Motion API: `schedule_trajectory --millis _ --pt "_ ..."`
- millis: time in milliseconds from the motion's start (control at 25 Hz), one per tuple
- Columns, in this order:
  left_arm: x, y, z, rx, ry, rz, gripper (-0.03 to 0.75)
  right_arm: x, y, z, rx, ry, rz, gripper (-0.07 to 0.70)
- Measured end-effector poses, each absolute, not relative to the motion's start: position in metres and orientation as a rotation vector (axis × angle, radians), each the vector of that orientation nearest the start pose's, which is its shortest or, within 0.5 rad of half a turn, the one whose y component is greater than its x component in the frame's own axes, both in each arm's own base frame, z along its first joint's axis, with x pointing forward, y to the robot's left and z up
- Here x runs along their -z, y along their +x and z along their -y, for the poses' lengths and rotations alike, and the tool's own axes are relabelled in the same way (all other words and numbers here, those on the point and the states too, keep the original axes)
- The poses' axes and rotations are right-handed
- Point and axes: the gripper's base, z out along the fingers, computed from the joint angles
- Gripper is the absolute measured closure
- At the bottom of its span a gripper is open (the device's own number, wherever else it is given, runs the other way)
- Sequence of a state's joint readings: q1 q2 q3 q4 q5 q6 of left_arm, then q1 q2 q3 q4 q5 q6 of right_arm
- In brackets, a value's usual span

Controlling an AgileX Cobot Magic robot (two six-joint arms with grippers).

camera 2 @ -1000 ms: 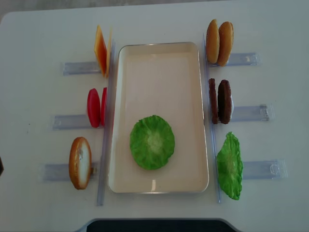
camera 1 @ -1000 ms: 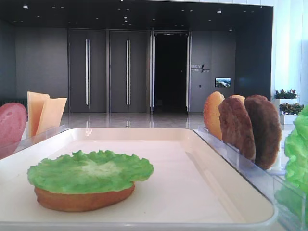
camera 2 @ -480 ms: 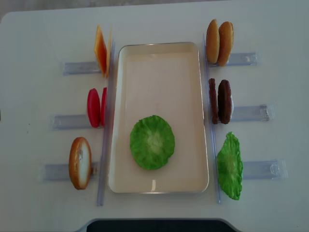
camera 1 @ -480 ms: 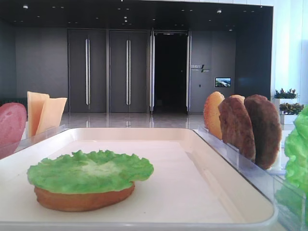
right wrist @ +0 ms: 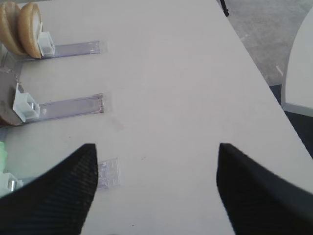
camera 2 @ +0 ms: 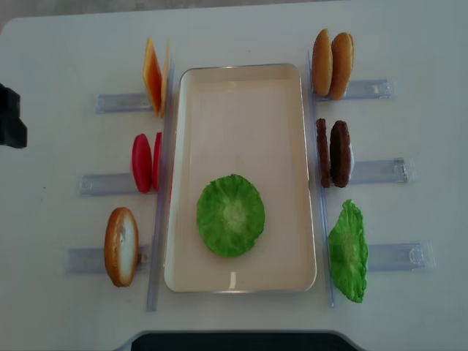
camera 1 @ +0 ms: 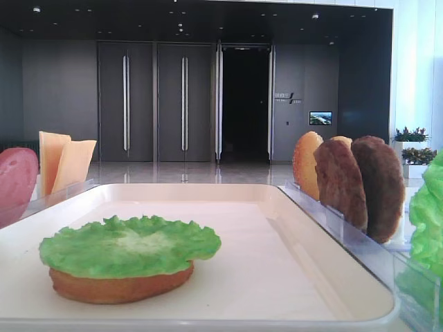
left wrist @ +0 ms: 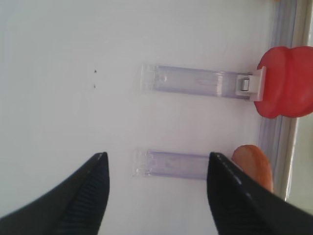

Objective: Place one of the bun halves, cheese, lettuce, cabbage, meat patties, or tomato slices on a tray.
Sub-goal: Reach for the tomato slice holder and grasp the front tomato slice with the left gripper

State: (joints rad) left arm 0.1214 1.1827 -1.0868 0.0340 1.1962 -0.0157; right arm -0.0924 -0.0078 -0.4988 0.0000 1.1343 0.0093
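On the cream tray a lettuce leaf lies flat on a bun half. Left of the tray stand cheese, tomato slices and a bun half. To its right stand two bun halves, meat patties and another lettuce leaf. My left gripper is open above bare table, left of the tomato slices and bun half. My right gripper is open and empty over the table, right of the bun halves. Cabbage is out of view.
Clear plastic holders carry the upright pieces on both sides of the tray. The bare stretch of the left bun half's holder lies between my left fingertips. A black part of the left arm shows at the table's left edge. The table's right edge drops to the floor.
The black part of my left arm has moved along the table's left edge toward the far side. The food and the tray have not moved.
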Motion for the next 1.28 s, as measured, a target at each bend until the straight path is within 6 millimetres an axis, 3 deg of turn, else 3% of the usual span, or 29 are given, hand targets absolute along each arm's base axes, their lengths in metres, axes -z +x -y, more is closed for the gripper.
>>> schedule_trajectory --millis 240,600,1080,1280 --pt "-0.320 0.228 -0.031 -0.064 -0.234 -2.835 0.234 -0.271 -0.009 -0.001 0.050 0.107 -2.109 0.117" --pt "-0.318 0.227 -0.028 -0.079 -0.281 -2.856 0.234 -0.271 -0.009 -0.001 0.050 0.107 -2.109 0.118" --pt "-0.318 0.228 0.039 -0.013 -0.209 -2.845 0.234 -0.271 -0.009 -0.001 0.050 0.107 -2.109 0.118" --pt "-0.304 0.237 0.058 -0.007 -0.227 -2.893 0.234 -0.271 -0.009 -0.001 0.050 0.107 -2.109 0.118"
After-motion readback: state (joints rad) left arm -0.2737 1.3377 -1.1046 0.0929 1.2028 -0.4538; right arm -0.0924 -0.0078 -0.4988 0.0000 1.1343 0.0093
